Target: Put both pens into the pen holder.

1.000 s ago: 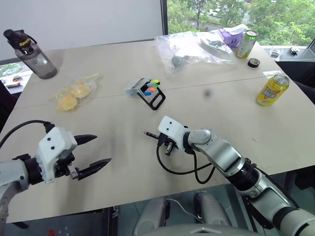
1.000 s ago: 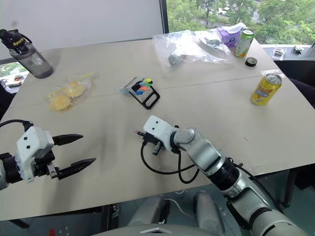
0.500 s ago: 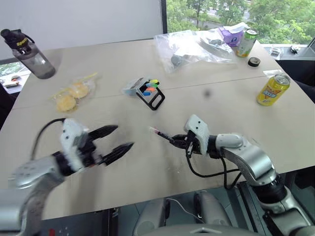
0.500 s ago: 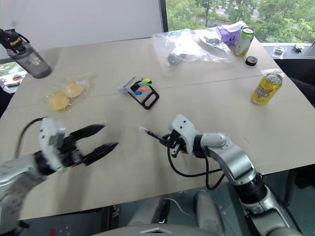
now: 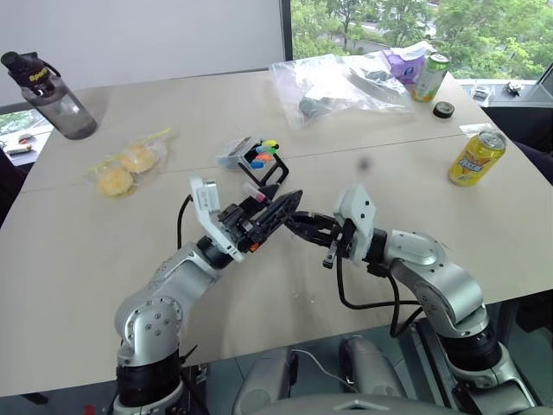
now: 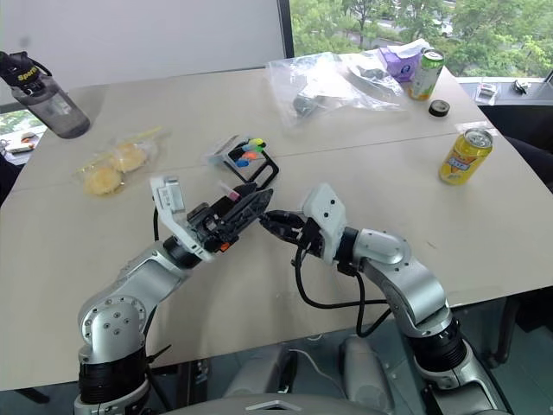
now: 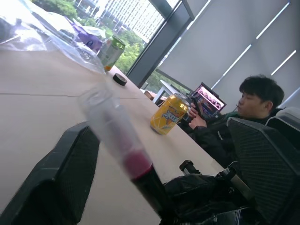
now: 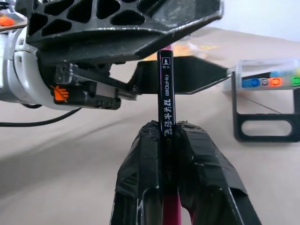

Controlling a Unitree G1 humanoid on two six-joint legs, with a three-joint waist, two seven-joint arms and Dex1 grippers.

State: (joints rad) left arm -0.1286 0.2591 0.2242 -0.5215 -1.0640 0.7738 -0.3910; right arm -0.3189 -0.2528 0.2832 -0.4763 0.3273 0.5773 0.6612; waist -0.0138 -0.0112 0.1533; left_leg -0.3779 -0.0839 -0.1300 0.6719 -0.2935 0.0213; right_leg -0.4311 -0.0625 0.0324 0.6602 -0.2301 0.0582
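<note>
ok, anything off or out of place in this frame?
Mid-air handover: the right gripper is shut on the pen, the left gripper straddles its pink end. The pen holder lies tipped over.

Office, meeting table (image 5: 104,259), person (image 7: 243,117) at laptop (image 7: 209,98)

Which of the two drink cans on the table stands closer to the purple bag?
The green can, at the far right corner, right beside the purple bag. The yellow can stands alone, nearer along the right edge of the table.

beige table (image 5: 78,251), window (image 5: 380,26), perhaps blinds (image 7: 243,42)
</note>
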